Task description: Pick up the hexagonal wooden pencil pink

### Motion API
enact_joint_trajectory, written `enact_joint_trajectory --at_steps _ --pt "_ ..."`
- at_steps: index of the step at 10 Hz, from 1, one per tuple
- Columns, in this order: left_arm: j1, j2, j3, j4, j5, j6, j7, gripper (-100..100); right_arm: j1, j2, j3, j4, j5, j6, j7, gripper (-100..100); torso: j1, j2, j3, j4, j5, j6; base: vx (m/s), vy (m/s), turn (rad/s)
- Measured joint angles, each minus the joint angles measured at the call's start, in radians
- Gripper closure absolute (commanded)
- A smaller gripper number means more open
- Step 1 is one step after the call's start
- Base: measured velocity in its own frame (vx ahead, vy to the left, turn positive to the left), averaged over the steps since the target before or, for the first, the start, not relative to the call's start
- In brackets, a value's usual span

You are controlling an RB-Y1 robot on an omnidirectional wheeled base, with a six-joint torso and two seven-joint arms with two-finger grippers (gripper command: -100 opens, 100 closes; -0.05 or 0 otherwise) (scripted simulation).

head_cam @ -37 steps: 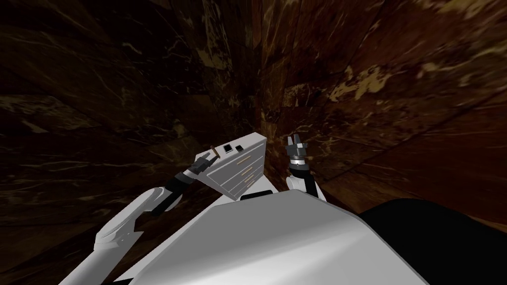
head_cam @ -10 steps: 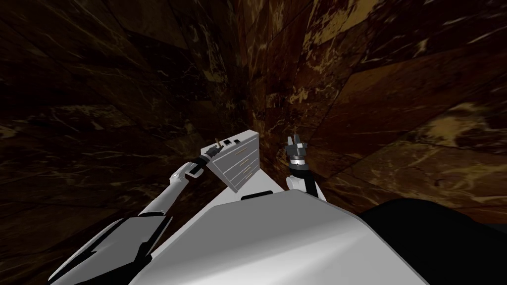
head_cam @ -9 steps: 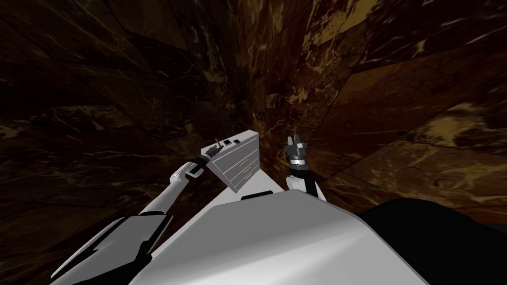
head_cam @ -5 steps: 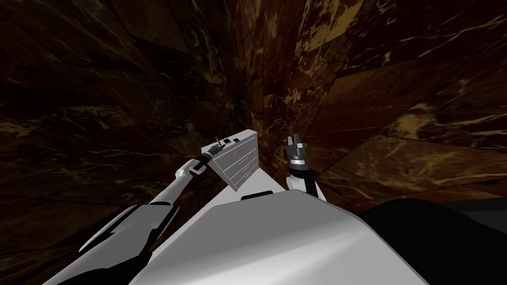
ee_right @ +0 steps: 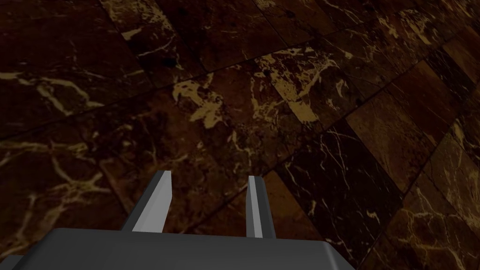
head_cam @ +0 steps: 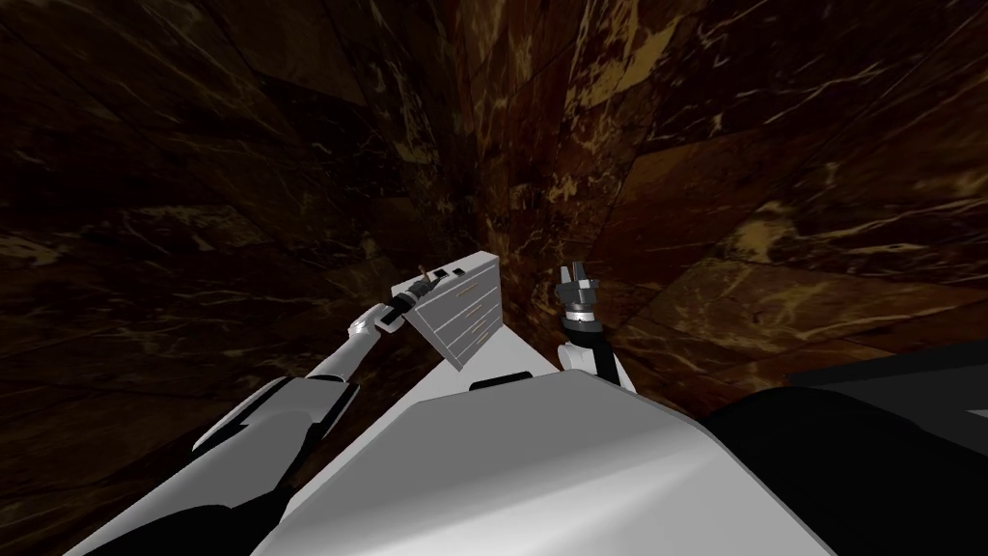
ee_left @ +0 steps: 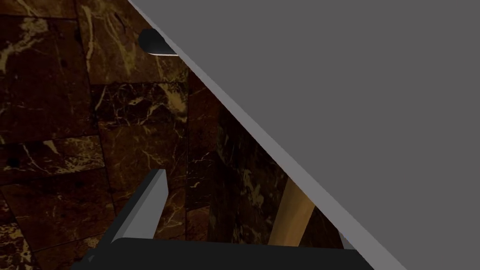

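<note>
Backed off a bit, so my left arm's stretched further now. The left gripper point(head_cam: 422, 287) is at the top edge of the drawer chest point(head_cam: 468, 311), fingers spread. The tan pencil point(ee_left: 293, 215) sits between them, its far end hidden by the chest. The right gripper point(ee_right: 208, 180) has its fingers apart too.

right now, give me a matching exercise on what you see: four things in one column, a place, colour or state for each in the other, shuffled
Things
1. pencil
2. drawer cabinet
3. right gripper
4. left gripper

Descriptions
A. light grey front with handles
B. open and empty, over dark marbled tiles
C. tan
D. at the cabinet's top edge

Pairs: 1-C, 2-A, 3-B, 4-D
</note>
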Motion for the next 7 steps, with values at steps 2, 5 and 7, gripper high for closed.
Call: enact_joint_trajectory --at_steps 2,5,7 --pt "-0.044 0.004 -0.004 0.042 0.002 0.002 0.002 -100 0.0 0.0 0.0 0.0 0.0 0.0 0.0 0 -0.001 -0.005 -0.003 -0.001 0.0 0.0 0.005 -0.001 -0.001" --pt "-0.12 -0.012 -0.064 0.13 0.03 -0.014 -0.026 -100 0.0 0.0 0.0 0.0 0.0 0.0 0.0 0 0.0 0.002 0.001 0.0 0.0 0.0 -0.117 0.012 -0.071" --pt "-0.198 -0.023 -0.079 0.231 0.034 -0.039 -0.039 -100 0.0 0.0 0.0 0.0 0.0 0.0 0.0 0 -0.001 -0.003 -0.002 -0.001 0.0 0.0 -0.003 -0.013 0.009"
